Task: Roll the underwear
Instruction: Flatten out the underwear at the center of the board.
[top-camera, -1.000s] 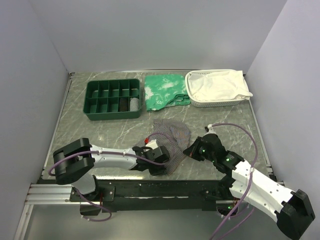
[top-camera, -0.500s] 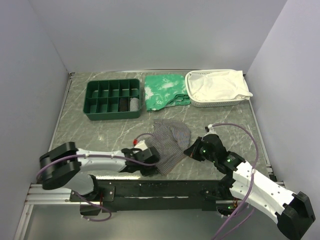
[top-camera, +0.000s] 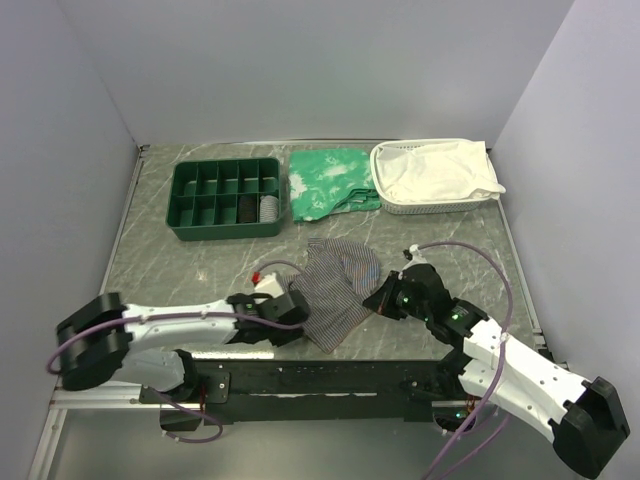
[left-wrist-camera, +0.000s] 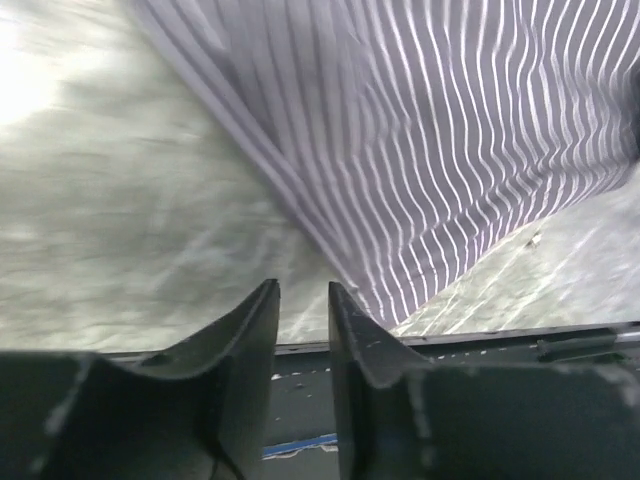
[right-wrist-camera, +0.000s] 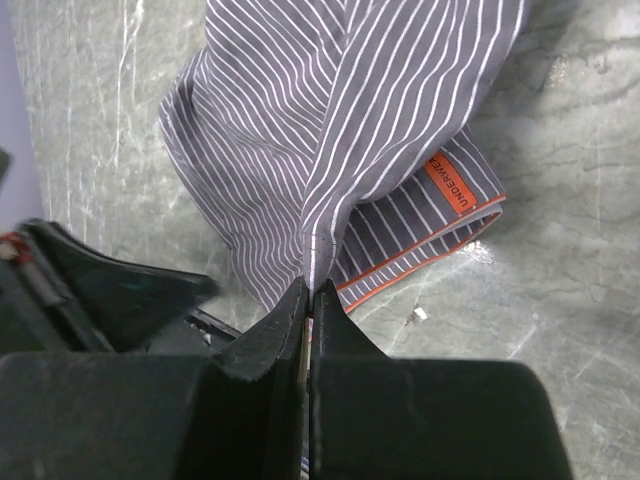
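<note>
rolling not yet started

the underwear (top-camera: 338, 283) lies crumpled on the table (top-camera: 200, 270) near the front edge, with no roll formed. the right gripper (right-wrist-camera: 308, 296) pinches a fold of it. the left gripper (left-wrist-camera: 303, 300) sits beside its edge, slightly spread and empty. flattening and all the rolling seem left to do.

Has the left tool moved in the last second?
Yes. The left tool slid left, off the underwear, and now sits below the green tray's right end.
</note>
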